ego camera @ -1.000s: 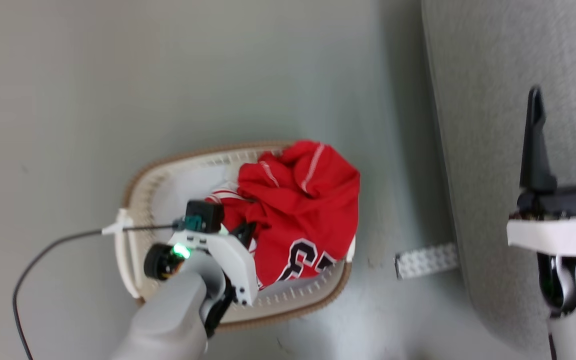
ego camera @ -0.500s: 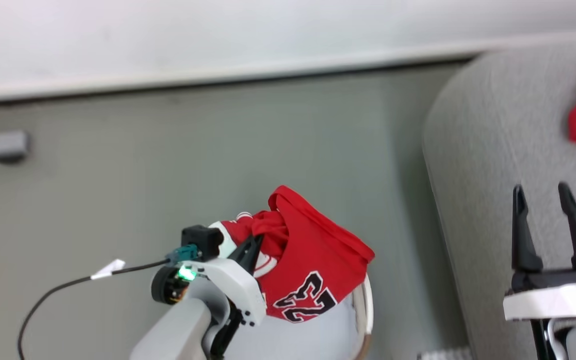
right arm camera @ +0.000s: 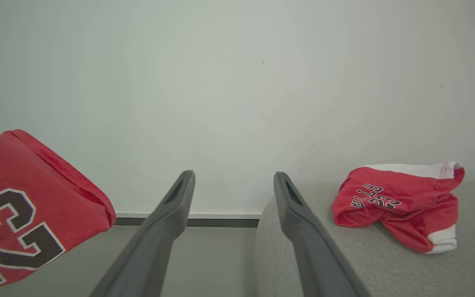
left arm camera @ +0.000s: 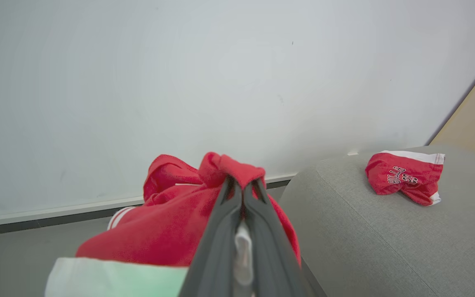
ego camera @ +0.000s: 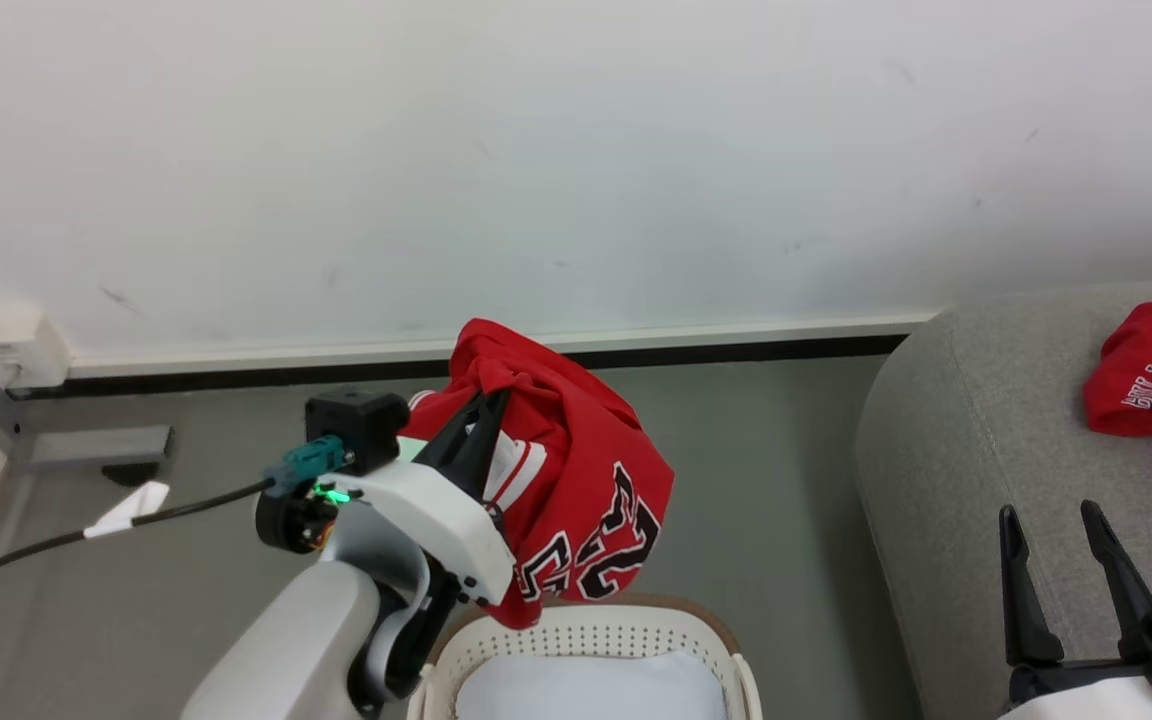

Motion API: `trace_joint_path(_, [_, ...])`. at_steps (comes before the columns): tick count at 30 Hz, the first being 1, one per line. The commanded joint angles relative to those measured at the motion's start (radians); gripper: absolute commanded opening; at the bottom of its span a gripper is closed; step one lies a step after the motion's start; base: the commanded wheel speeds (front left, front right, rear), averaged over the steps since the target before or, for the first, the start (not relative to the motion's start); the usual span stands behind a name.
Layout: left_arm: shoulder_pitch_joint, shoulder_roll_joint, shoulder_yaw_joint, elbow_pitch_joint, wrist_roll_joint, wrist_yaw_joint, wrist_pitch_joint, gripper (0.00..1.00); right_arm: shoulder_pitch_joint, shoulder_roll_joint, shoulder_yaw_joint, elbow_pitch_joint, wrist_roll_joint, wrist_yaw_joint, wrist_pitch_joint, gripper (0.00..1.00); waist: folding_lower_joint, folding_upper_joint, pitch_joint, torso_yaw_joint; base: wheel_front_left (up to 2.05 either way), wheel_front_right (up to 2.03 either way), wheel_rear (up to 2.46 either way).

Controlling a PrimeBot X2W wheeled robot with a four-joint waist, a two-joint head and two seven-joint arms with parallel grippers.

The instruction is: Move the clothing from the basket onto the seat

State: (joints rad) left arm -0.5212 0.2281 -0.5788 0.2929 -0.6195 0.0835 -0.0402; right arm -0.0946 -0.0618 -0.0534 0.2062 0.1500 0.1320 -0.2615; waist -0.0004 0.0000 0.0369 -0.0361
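Observation:
My left gripper [ego camera: 489, 403] is shut on a red jersey [ego camera: 576, 500] with large black-and-white numerals, which hangs in the air above the white perforated basket [ego camera: 586, 640]. The left wrist view shows its fingers [left arm camera: 258, 214] pinching a fold of that jersey [left arm camera: 171, 222]. Another red piece of clothing [ego camera: 1151, 385] with "BULLS 23" lettering lies on the grey seat [ego camera: 956, 450] at the right. It also lies on the seat [right arm camera: 386, 260] as red clothing [right arm camera: 398, 204] in the right wrist view. My right gripper [ego camera: 1049, 522] stands open and empty over the seat's front edge. The hanging jersey [right arm camera: 23, 214] shows left of my right gripper [right arm camera: 233, 177].
A white wall [ego camera: 576, 150] with a pale baseboard [ego camera: 236, 355] runs across the back. Grey floor [ego camera: 756, 480] lies between basket and seat. A black cable [ego camera: 56, 540] with a white tag trails from my left wrist. A grey fitting [ego camera: 86, 445] sits low at the left wall.
My left gripper has lifted the red jersey up out of the basket. The head camera has tilted upward, bringing the wall and the clothing on the seat into view.

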Motion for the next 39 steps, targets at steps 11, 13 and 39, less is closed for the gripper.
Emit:
trace_joint_path(11, [0.063,0.080,0.016,-0.228,0.007,0.077,0.095,0.00,0.077,-0.017,0.028,0.018,0.013,-0.003,-0.003,1.00,0.0004,0.0000,-0.087,-0.039,0.00,0.00,0.00])
trace_joint_path(13, [0.072,0.088,0.017,-0.251,0.007,0.086,0.102,0.00,0.082,-0.019,0.030,0.019,0.016,-0.003,-0.003,1.00,0.0004,0.0000,-0.091,-0.044,0.00,0.00,0.00])
trace_joint_path(39, [0.078,0.066,-0.034,-0.353,0.004,0.093,0.125,0.00,-0.125,-0.235,0.557,-0.004,0.211,-0.003,0.050,1.00,0.0004,0.0000,-0.088,-0.056,0.00,0.00,0.00])
